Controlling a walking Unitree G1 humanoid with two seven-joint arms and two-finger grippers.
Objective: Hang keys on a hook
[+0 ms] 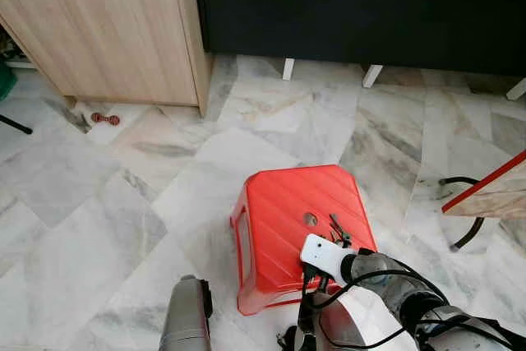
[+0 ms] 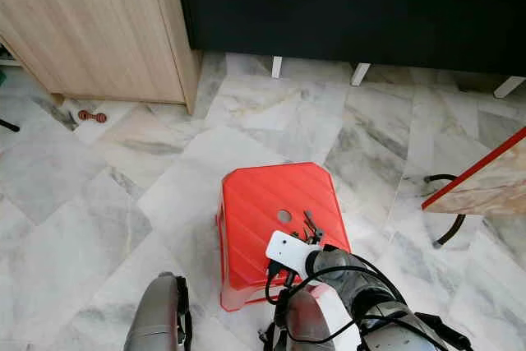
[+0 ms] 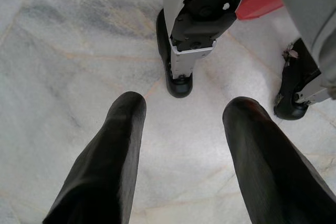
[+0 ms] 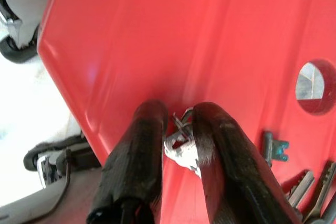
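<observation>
Our right pincer (image 4: 178, 129) pinches the metal keys' ring (image 4: 181, 124) on the red plastic stool (image 1: 279, 203); lifting and hanging remain, left pincer (image 3: 181, 124) released.

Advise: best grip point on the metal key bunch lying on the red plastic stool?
Probably the key ring, from above: the metal key bunch lies flat on the red plastic stool, blades fanned out. The right gripper already straddles the ring and its white tag.

Before me a red plastic stool (image 1: 283, 211) stands on the grey-veined marble floor (image 1: 99, 203), and on its ribbed seat, beside the round hole, lies a bunch of keys (image 4: 310, 182).
</observation>
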